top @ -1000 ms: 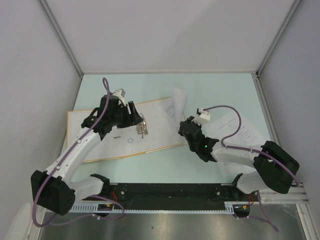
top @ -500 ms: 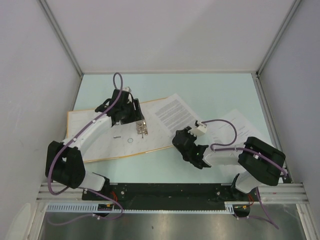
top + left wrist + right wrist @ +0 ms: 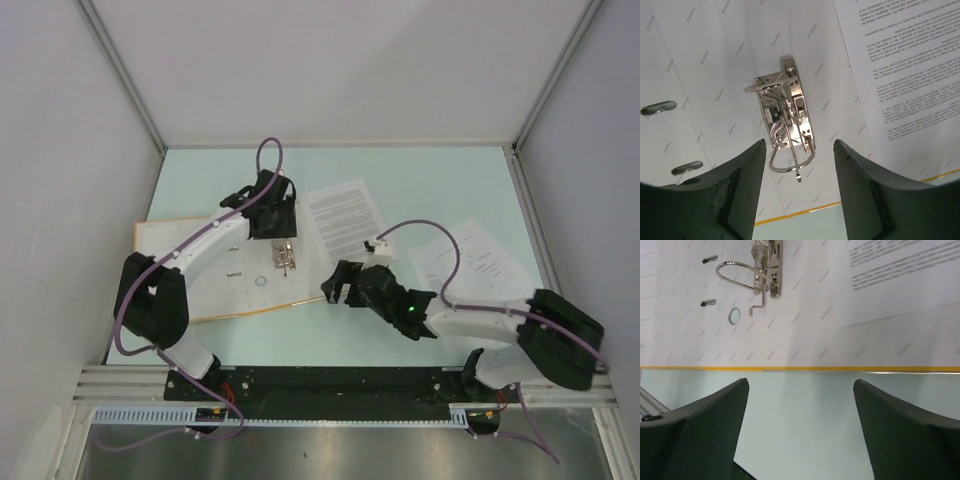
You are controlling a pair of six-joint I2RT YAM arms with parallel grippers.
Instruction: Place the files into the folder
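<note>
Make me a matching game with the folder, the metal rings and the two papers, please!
1 folder
2 metal rings
3 middle paper
4 right paper

a shiny silver
b alone on the green table
c lying open, yellow edge
d partly on the folder

Pairs: 1c, 2a, 3d, 4b.

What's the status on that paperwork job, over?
Left gripper and right gripper open, empty. One sheet partly on open folder, beside rings. Second sheet on table. Nothing blocking.
</note>
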